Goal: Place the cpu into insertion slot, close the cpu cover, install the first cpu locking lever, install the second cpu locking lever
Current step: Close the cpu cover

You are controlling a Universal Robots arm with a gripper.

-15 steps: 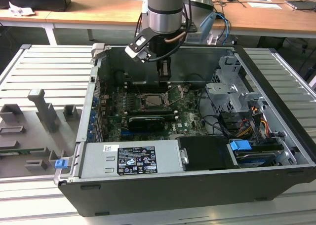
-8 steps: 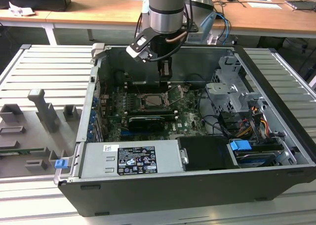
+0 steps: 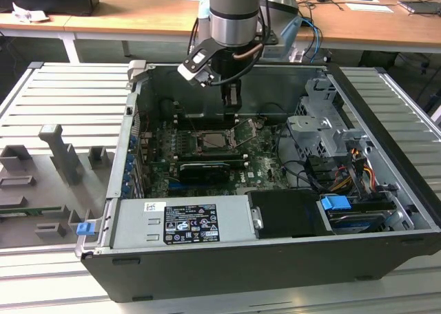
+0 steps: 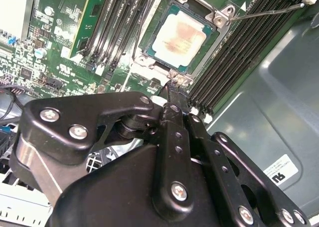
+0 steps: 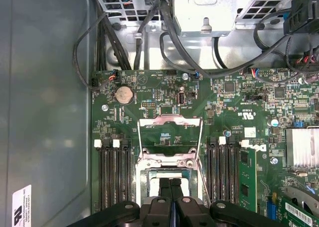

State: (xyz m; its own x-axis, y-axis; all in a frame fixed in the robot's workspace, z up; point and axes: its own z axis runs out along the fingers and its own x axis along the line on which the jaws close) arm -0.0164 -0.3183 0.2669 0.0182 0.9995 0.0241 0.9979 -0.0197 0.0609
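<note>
We find the cpu [image 4: 182, 34] seated flat in the insertion slot [image 4: 222, 18], mid-motherboard [image 5: 149, 95] between the memory-slot banks; the cpu cover [image 5: 170, 121] stands hinged up, so the socket lies open; one locking lever [image 4: 264, 11] juts free. The gripper [image 4: 172, 91] hangs at the slot's edge, pinched together on nothing; we judge it set for pushing, not gripping.

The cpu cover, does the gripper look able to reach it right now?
Probably yes. The cpu cover lies open just beyond the seated cpu, and the gripper hangs right above that cpu, with nothing between gripper and cover.
</note>
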